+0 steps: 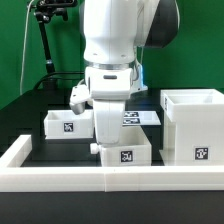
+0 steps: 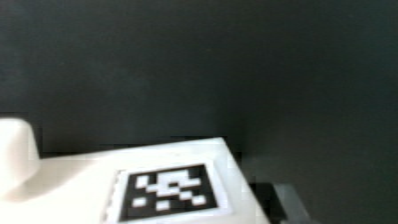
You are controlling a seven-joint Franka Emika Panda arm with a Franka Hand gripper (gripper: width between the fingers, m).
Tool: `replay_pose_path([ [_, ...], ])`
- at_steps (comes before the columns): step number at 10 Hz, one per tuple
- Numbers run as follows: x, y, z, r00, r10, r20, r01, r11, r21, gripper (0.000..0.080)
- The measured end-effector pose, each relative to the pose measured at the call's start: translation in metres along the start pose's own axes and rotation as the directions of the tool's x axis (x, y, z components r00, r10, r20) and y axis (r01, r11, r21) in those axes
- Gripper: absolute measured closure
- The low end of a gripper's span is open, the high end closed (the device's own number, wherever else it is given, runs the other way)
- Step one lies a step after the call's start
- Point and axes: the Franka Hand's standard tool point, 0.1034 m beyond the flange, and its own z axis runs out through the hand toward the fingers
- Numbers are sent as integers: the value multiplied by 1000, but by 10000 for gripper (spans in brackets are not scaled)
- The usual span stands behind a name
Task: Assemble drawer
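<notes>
**Pinch on the near tray: confirm the hold before lifting**

Found the gripper low on the near tray, just behind the border wall, at the tray's side toward the exterior view's left. Cannot tell how far open it is. Fingertips are lost against the tray in the exterior view. Caught only one finger in the wrist view, close beside the tray's tagged white face. Cannot confirm a hold either; reads as a pinch on one tray wall, by judgement only.

Doing it well:
- Seat one finger inside the tray wall and one outside, deep.
- Close fully before any lift.
- Lift straight up and keep it level; expect tilt from an off-centre pinch on a thin wall.
- Clear the border wall and the housing's rim before carrying across.

Containers:
- Noted the housing at the exterior view's right, near the tray but apart from it. Open on top, nothing seen inside, most of the interior hidden.
- Noted the left tray farther back, empty as far as visible.
- Saw nothing in the near tray, partly covered by the arm.
- Marked the marker board flat behind the arm.
</notes>
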Motion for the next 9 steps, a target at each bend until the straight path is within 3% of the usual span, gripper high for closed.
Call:
replay_pose_path([
  [4, 10, 6, -16, 999, 46, -6, -46, 999, -24, 720],
  [6, 20, 4, -8, 998, 66, -10, -66, 998, -12, 720],
  [9, 19, 5, -6, 997, 77, -11, -77, 997, -14, 720],
])
